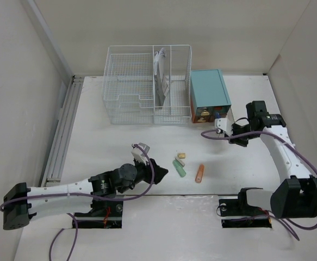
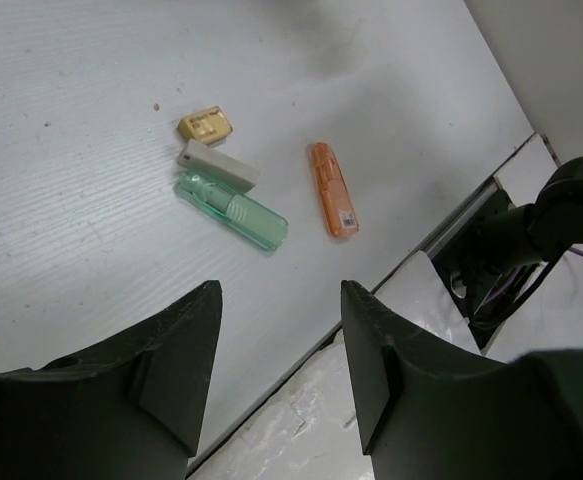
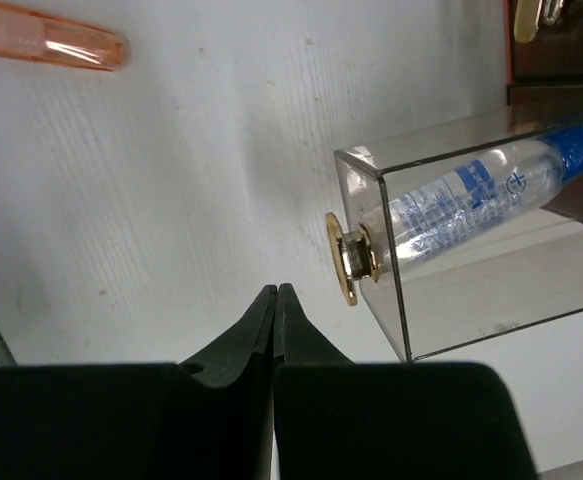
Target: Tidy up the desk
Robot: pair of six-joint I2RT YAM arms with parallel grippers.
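— As the count runs from the left edge, what stands first?

— Item 1: desk (image 1: 109,147), white, matte, filling the space between the walls; metal rail (image 1: 60,136) along its left edge. Item 2: left gripper (image 2: 281,295), fingers half open, holding nothing, low over the near edge, left of centre. Item 3: wire basket (image 1: 120,81), far edge, left of centre. Item 4: four loose pieces, near edge, centre: yellow tab (image 2: 205,125), white block (image 2: 218,165) touching the green tube (image 2: 233,210), orange stick (image 2: 332,188) apart to their right.

— And the right half?

— Item 5: teal cabinet (image 1: 210,89), far edge, just beside the basket, one clear drawer (image 3: 491,300) pulled out, a blue-labelled bottle (image 3: 471,195) lying inside. Item 6: right gripper (image 3: 274,295), fingers pressed together on nothing, tips just short of the drawer's gold knob (image 3: 346,258).

— Step in hand?

— Judged: stowing the loose pieces. The left gripper looks lined up on the cluster. The next move calls for reaching forward and closing over one piece, the green tube being nearest, without nudging the white block against it. The right arm may push the drawer in, or wait for more contents.

— Gaps in the record?

— A grey upright thing (image 1: 161,76) in the basket cannot be identified. The cabinet's other drawers are cut off. Markings on the small pieces are too small to read.
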